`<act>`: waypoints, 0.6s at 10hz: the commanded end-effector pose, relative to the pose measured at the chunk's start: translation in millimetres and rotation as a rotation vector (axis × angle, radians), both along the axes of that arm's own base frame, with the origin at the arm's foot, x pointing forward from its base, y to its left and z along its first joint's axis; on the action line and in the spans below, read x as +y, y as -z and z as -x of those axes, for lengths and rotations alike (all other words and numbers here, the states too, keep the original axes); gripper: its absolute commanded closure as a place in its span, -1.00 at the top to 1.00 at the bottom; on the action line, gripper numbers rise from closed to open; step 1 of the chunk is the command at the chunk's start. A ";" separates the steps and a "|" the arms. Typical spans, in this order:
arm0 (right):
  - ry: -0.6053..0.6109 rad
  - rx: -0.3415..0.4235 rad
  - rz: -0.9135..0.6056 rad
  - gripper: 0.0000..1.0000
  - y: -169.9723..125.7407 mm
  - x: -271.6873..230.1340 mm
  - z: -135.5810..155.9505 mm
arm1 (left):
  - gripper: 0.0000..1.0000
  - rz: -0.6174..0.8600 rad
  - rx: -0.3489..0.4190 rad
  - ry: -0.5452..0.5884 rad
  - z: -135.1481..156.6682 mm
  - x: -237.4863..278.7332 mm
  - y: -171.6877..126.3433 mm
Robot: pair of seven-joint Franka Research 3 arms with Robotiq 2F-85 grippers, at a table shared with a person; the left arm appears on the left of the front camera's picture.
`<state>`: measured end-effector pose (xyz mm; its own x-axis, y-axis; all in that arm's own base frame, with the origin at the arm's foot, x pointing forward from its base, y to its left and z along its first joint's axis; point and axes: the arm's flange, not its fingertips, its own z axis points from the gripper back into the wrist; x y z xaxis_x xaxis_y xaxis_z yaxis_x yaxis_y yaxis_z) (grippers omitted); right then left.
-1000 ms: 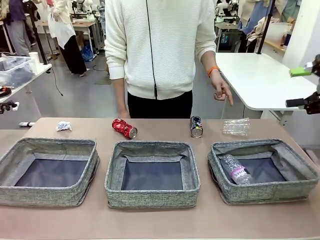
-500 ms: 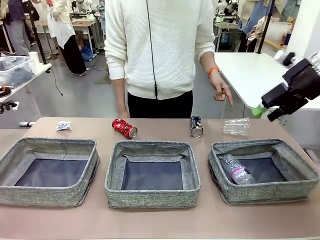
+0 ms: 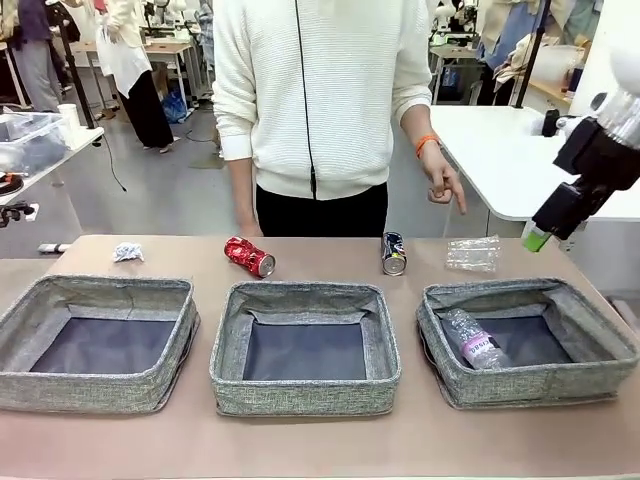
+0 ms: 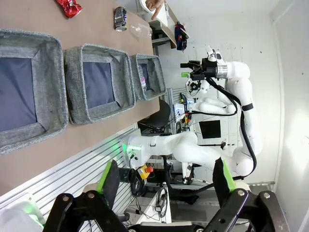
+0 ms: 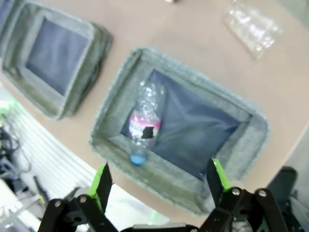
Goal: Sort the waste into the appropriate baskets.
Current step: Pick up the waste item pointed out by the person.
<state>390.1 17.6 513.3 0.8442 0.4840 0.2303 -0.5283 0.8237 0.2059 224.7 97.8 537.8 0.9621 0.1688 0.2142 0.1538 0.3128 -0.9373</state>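
Three grey baskets sit in a row: left (image 3: 95, 390), middle (image 3: 305, 395) and right (image 3: 540, 385). In the right one lies a purple-labelled bottle (image 3: 473, 340) (image 5: 145, 121). Behind the baskets, on the table, lie a paper wad (image 3: 127, 252), a red can (image 3: 249, 256), a dark can (image 3: 393, 254) and a clear plastic cup. My right gripper (image 3: 540, 235) (image 5: 159, 183) hangs open and empty above the right basket's (image 5: 120, 92) far right corner. High over the robot's side, my left gripper (image 4: 166, 181) is open, with nothing between its fingers.
A person in a white sweater (image 3: 320, 100) stands at the far edge, one hand (image 3: 443, 185) hanging above the dark can and clear plastic cup. A white side table (image 3: 500, 150) stands at the back right. From the left wrist, the baskets (image 4: 72, 104) and cans (image 4: 119, 18) lie far off.
My right arm has swung in from the right edge and down, turning its gripper toward the table by the right basket. The waste and baskets have not moved.
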 end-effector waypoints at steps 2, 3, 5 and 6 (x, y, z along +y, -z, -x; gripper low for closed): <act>-0.250 -0.005 0.166 1.00 13.1 -4.7 -35.4 | 1.00 0.014 -0.022 0.007 0.7 0.0 -2.0; -0.543 -0.006 0.156 1.00 27.4 -9.9 -61.9 | 1.00 0.014 -0.022 0.007 0.7 0.0 -2.0; -0.843 -0.153 0.184 1.00 42.4 -25.2 -98.2 | 1.00 0.014 -0.022 0.007 0.7 0.0 -2.0; -0.902 -0.209 0.141 1.00 51.1 -35.6 -115.2 | 1.00 0.014 -0.022 0.007 0.7 0.0 -2.0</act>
